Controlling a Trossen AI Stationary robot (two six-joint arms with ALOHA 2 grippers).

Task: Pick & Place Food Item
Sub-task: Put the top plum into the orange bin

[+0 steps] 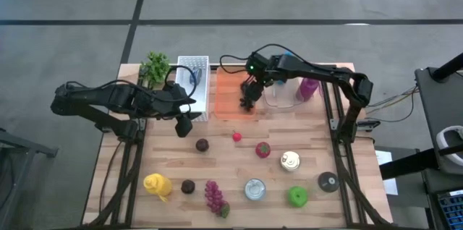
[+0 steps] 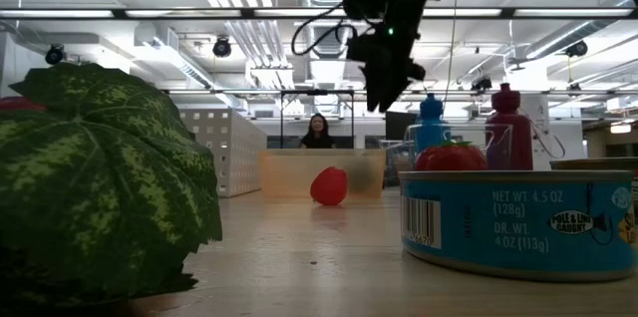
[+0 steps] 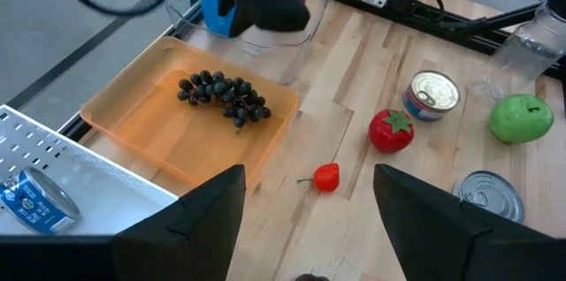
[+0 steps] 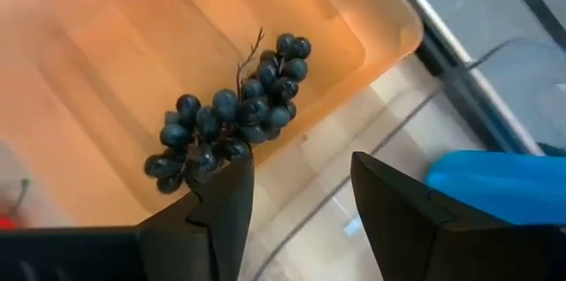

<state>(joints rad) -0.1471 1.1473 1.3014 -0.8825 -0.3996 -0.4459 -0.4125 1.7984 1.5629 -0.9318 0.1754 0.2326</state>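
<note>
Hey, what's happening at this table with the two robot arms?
The right gripper hangs open just above an orange tray where a bunch of dark grapes lies, not held. The left gripper waits open beside a white bin. Other play food and cans, such as a strawberry, a tomato and a green apple, sit on the wooden table.

Can [image 3: 35, 200] inside white bin [image 3: 53, 153]

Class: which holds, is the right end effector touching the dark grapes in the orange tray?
Apart. The right wrist view shows the grapes lying in the tray, beyond the end effector.
</note>
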